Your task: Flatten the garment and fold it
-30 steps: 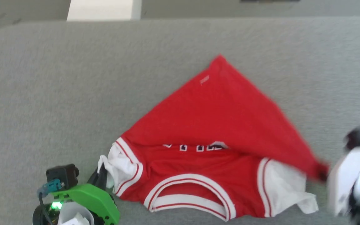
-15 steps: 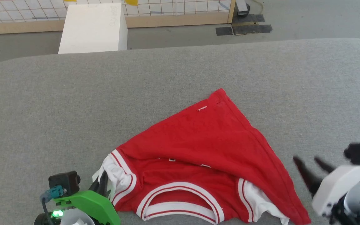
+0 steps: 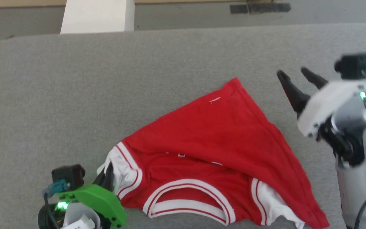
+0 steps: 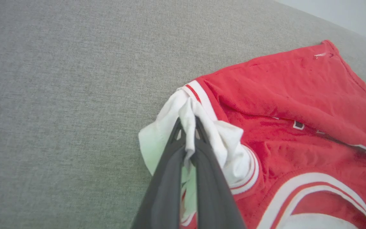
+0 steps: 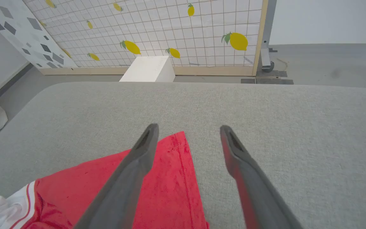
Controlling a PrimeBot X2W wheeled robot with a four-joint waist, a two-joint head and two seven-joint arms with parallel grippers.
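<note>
Pinching the white sleeve [image 4: 167, 136] tight, the left gripper [image 4: 187, 125] sits at the near left side of the grey table [image 3: 75, 79]. The sleeve cloth is bunched up between its two dark fingers [image 4: 167, 178]. Next to it lies the garment [image 3: 221, 140], red and lumpy, spread on the table like a triangle. Its far part is flopped down over the letters. The stripy neck hole [image 3: 189, 200] is at the near edge. One red corner [image 3: 233, 84] points away. Off to the right, the right gripper [image 3: 292, 72] has its fingers wide apart, holding nothing, near that corner.
</note>
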